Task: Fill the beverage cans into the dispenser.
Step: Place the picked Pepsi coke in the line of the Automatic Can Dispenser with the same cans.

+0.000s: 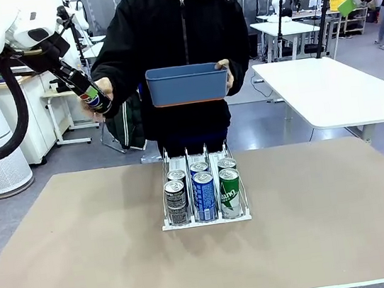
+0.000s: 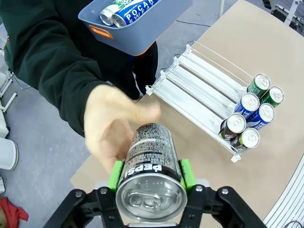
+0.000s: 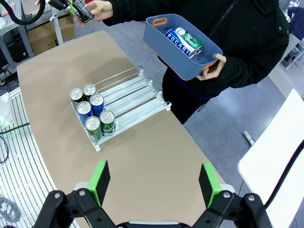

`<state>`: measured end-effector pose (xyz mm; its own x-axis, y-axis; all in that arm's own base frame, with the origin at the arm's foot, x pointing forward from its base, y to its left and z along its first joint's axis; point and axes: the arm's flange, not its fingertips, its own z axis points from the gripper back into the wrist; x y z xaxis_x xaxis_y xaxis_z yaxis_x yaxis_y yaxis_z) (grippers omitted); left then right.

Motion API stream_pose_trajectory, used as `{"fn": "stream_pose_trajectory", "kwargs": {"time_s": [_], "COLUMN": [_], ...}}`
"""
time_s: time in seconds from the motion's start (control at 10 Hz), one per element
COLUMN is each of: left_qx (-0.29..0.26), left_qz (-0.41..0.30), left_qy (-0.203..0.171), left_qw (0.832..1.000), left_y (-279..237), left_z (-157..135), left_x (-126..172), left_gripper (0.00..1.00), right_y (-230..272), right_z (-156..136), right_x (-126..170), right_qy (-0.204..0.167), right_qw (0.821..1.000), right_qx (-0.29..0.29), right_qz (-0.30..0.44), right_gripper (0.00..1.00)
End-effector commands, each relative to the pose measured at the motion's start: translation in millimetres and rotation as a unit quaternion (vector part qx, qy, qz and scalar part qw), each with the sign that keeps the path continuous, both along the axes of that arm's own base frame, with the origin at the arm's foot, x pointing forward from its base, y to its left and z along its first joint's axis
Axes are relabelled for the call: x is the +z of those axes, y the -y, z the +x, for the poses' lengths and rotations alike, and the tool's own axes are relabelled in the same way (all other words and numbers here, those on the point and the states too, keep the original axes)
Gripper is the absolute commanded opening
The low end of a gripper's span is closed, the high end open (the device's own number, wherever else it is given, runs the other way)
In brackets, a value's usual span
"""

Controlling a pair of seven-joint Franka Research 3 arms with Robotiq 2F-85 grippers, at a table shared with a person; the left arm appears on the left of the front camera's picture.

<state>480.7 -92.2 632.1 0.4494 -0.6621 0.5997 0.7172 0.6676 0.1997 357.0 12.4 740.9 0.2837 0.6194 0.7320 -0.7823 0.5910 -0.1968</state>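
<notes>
Left wrist view: Pepsi can [image 2: 151,173] clamped between jaws.

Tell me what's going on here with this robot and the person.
The left pincer grips a dark Pepsi can in the air, with the person's hand close beside it. The person's other hand holds a blue bin with two more cans in it. The rack on the table has six cans, two per lane. The right pincer hangs open above the table.

White three-lane wire-divider rack [image 3: 128,92] flat mid-table; upright at its front end, two per lane: dark slim aluminium cans [image 1: 177,202], blue cans [image 1: 204,194], green cans [image 1: 229,192]. Another dark Pepsi can [image 2: 151,161] held aloft, tilted.
</notes>
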Motion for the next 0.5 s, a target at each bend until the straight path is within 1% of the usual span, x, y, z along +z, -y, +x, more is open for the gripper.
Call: {"fn": "stream_pose_trajectory", "kwargs": {"time_s": [0.0,0.4], "left_qx": [0.001,0.001], "left_qz": [-0.001,-0.001], "left_qy": [0.003,0.003], "left_qw": [1.0,1.0], "left_y": [-2.3,-2.3], "left_z": [-0.5,-0.5], "left_x": [1.1,1.1], "left_gripper": [0.43,0.43], "right_y": [-0.2,-0.2], "right_z": [0.1,0.1], "right_x": [-0.4,-0.4], "right_qy": [0.0,0.0], "right_qw": [1.0,1.0], "right_qx": [0.0,0.0], "right_qz": [0.0,0.0], "right_gripper": [1.0,1.0]}}
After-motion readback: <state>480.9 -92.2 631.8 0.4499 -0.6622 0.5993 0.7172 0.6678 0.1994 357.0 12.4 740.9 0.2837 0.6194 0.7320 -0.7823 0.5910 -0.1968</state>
